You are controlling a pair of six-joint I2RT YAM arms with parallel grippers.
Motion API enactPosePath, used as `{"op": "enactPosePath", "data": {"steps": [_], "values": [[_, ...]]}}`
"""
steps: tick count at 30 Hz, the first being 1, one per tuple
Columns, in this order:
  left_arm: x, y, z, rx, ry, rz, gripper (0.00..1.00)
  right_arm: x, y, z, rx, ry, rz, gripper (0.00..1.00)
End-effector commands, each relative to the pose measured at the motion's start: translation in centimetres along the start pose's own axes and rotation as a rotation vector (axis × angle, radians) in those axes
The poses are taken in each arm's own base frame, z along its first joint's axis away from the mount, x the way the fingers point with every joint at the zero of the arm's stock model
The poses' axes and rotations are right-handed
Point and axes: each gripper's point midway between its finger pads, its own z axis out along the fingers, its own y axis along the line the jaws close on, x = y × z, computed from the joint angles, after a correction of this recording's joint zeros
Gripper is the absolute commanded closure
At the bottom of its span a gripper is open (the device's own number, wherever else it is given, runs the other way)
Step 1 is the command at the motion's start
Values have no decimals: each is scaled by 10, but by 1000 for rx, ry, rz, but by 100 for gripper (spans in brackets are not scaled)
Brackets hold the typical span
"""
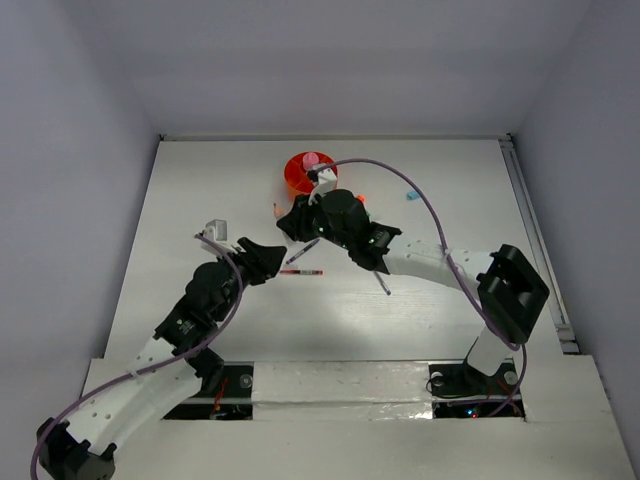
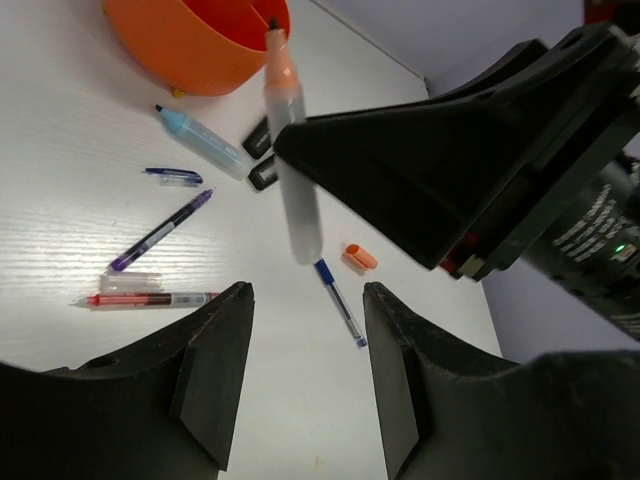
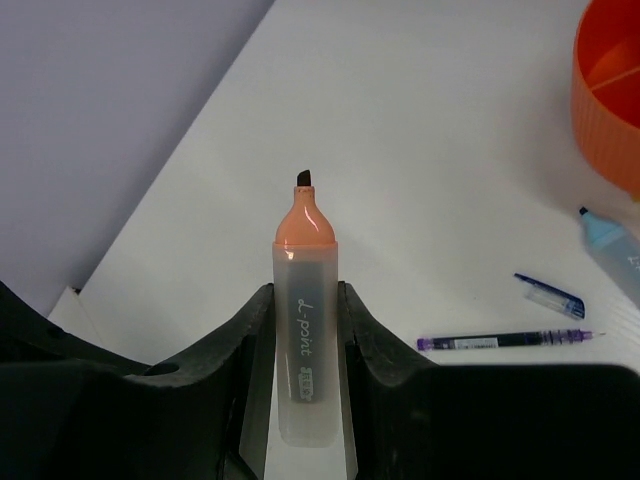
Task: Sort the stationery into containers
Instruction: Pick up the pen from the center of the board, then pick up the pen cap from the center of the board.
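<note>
While the peach highlighter [image 1: 275, 208] is held clear of the surface [image 1: 200, 200] in the overhead view, the right gripper [image 1: 289, 219] is seen just short of the orange cup [image 1: 293, 178], in which a pink piece [image 1: 311, 158] already lies. The left gripper [image 1: 281, 258] hangs close beside it, above a purple pen [image 1: 303, 252] and a red pen [image 1: 300, 271], and a blue pen [image 1: 382, 283] lies under the right arm. From the left wrist, the left gripper's jaws are shown apart with nothing between them. The highlighter is seen uncapped there, its tip pointing toward the cup, clamped in the right gripper. An orange cap [image 2: 360, 257] that may belong to it lies loose on the surface, and a light-blue marker [image 2: 205, 140] lies near the cup's wall. From the right wrist, the jaws are seen closed firmly on the highlighter's clear barrel, with the dark chisel tip exposed above them and the cup's dividers at the upper right. The step in hand is judged to be the sorting of this highlighter, with most of the stationery not yet put away. Whether a short carry over the rim and a release into one compartment is called for next, or the free left gripper must first be brought in, for capping or otherwise, cannot be told.
</note>
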Motion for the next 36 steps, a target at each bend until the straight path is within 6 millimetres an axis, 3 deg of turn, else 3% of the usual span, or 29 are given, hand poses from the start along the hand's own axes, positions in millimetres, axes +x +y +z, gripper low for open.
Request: {"op": "enactPosePath", "data": {"steps": [1, 5, 15, 21, 27, 34, 35, 36], "values": [[-15, -28, 7, 122, -61, -15, 56, -24, 19, -10, -67, -81, 48, 100], [-14, -27, 12, 125, -66, -7, 58, -20, 20, -14, -84, -72, 69, 100], [-15, -28, 24, 96, -56, 32, 75, -21, 24, -21, -112, -88, 91, 100], [-18, -33, 32, 100, -59, 55, 68, -20, 27, -24, -126, -81, 95, 100], [-12, -38, 41, 126, -37, 59, 68, -12, 31, -24, -158, -57, 113, 100], [-16, -36, 43, 118, -62, 69, 81, -6, 38, -26, -203, -32, 128, 100], [-16, -35, 43, 115, -66, 72, 86, -4, 41, -26, -220, -22, 136, 100], [-17, -35, 43, 110, -70, 75, 100, -2, 44, -27, -237, -10, 137, 100]]}}
